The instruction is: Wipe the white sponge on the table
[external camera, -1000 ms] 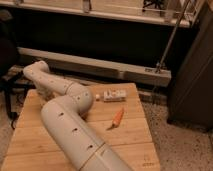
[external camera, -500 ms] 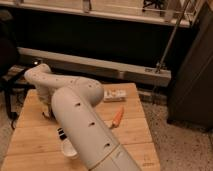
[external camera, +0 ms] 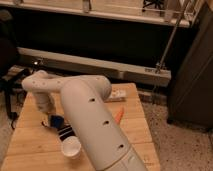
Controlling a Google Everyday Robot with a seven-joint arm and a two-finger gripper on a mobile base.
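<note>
Reaching in from the lower right, the thick white arm (external camera: 97, 125) is seen bent at an elbow above the middle of the tabletop (external camera: 27, 142), from which it is carried leftward and then turned down at a rounded wrist joint. The gripper (external camera: 50, 118) is held low over the left half of the tabletop, just below that wrist; it is released, its jaws partly open, and nothing is seen grasped in it. The tabletop itself, a square of light bamboo planks with visible seams, is placed in the lower middle of the view, directly beneath the arm, with speckled floor (external camera: 167, 135) to its right.

One container is seen: a small white cup (external camera: 71, 147), set near the front of the tabletop just beside the arm's lower segment, its round mouth turned toward the camera. Whether anything is in it cannot be told. Between the cup and the gripper a dark striped item (external camera: 65, 133) and a small blue item (external camera: 58, 121) are found close together; their nature cannot be made out. An orange, elongated item (external camera: 119, 115) is laid right of the arm, and a flat white packet (external camera: 118, 95) is placed near the far edge, partly hidden by the elbow.
</note>
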